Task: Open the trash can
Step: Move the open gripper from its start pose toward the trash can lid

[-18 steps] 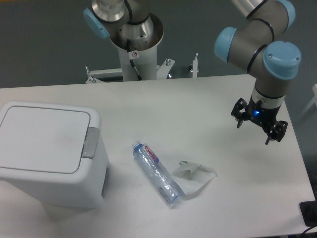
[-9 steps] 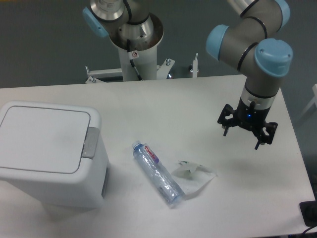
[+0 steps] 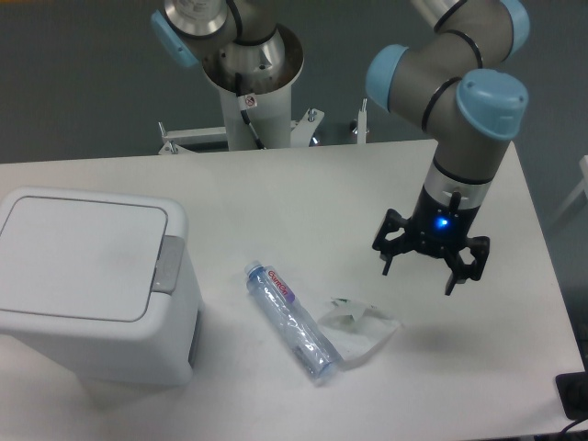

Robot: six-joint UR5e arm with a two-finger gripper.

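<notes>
The trash can (image 3: 87,280) is a big white boxy bin at the left of the table, its flat lid down and a grey latch tab (image 3: 168,265) on its right edge. My gripper (image 3: 418,274) hangs open above the right half of the table, far to the right of the bin, with nothing between its fingers.
A clear plastic bottle (image 3: 291,319) lies on the table between the bin and the gripper. A crumpled clear wrapper (image 3: 360,328) rests against the bottle's lower end. The arm's base column (image 3: 250,87) stands at the back edge.
The gripper has moved left and slightly down across the table, toward the bottle and wrapper. The bin, bottle and wrapper have stayed put.
</notes>
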